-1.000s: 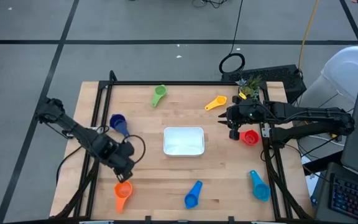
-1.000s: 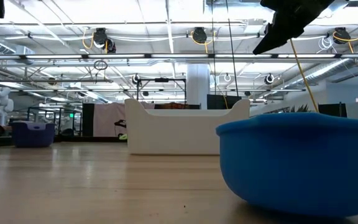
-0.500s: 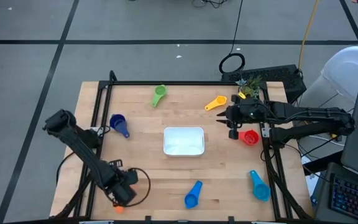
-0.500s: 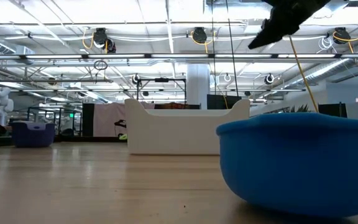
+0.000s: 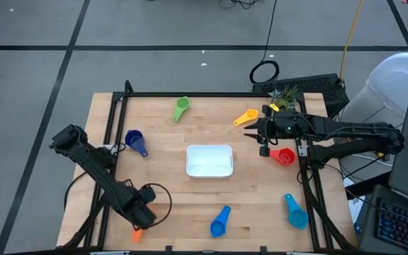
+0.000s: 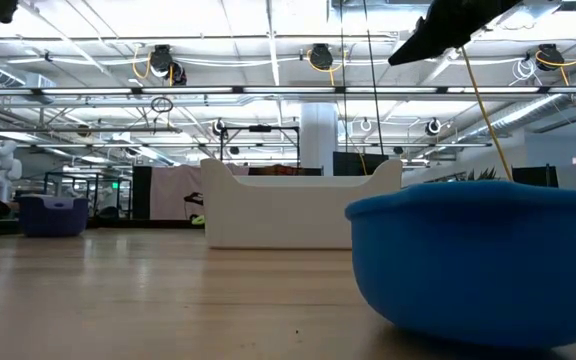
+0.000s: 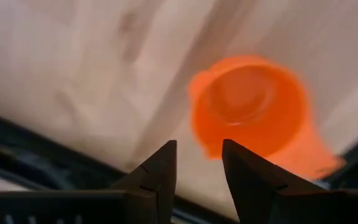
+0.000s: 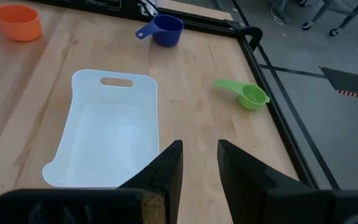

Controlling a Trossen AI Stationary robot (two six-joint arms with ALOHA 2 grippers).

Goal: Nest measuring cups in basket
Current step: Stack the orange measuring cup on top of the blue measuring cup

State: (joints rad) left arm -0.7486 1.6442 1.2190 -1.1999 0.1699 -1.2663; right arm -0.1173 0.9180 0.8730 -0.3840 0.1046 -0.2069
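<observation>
The white basket (image 5: 210, 160) lies flat in the middle of the table, also seen in the right wrist view (image 8: 107, 130) and the low view (image 6: 298, 205). Cups lie scattered around it: green (image 5: 181, 108), yellow (image 5: 246, 117), dark blue (image 5: 134, 140), mid blue (image 5: 220, 221), light blue (image 5: 295, 211) and red (image 5: 284, 156). My left gripper (image 5: 139, 212) hangs open over the orange cup (image 7: 253, 112) at the near left corner and hides most of it from above. My right gripper (image 5: 261, 137) is open above the table between the yellow and red cups.
A black frame rail (image 5: 115, 127) runs along the table's left, far and right sides. A small potted plant (image 5: 283, 98) stands at the far right corner. The mid blue cup lies between the basket and the near edge. In the low view the mid blue cup (image 6: 478, 260) fills the foreground.
My left gripper has swung toward the table's near edge and now stands over the orange cup, which has stayed in place. My right gripper has shifted slightly toward the far edge. The other cups and the basket have not moved.
</observation>
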